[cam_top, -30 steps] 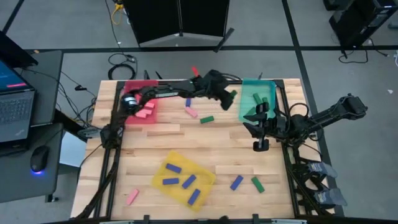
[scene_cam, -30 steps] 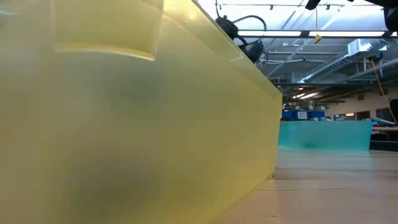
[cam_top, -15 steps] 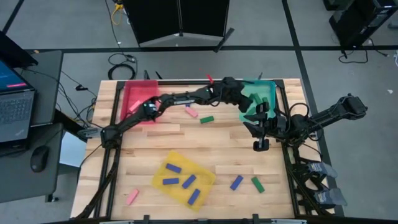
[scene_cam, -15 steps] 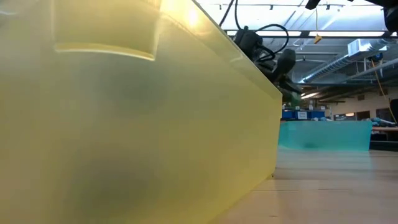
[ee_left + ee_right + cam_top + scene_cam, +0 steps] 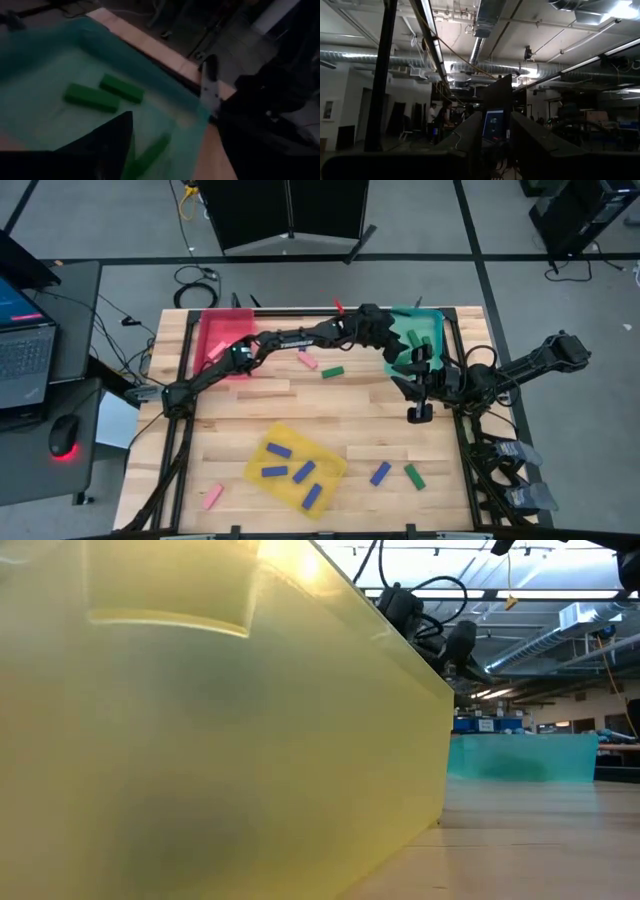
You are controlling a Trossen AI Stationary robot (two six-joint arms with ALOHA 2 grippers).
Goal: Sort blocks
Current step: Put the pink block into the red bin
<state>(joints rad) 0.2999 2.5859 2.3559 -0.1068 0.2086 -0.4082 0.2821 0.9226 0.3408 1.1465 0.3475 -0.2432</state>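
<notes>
Since the earlier frame, little has shifted: the left gripper (image 5: 392,345) remains extended over the teal tray (image 5: 432,323), now spread wide and empty. Green blocks (image 5: 91,97) are seen lying inside. Nearer, open board lies around the yellow tray (image 5: 296,470). The right gripper (image 5: 418,408), narrow and empty, is parked beside the teal tray's edge.

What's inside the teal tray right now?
The teal tray holds green blocks: two lying flat, two more by the left gripper. That arm covers part of the floor in the high view.
</notes>
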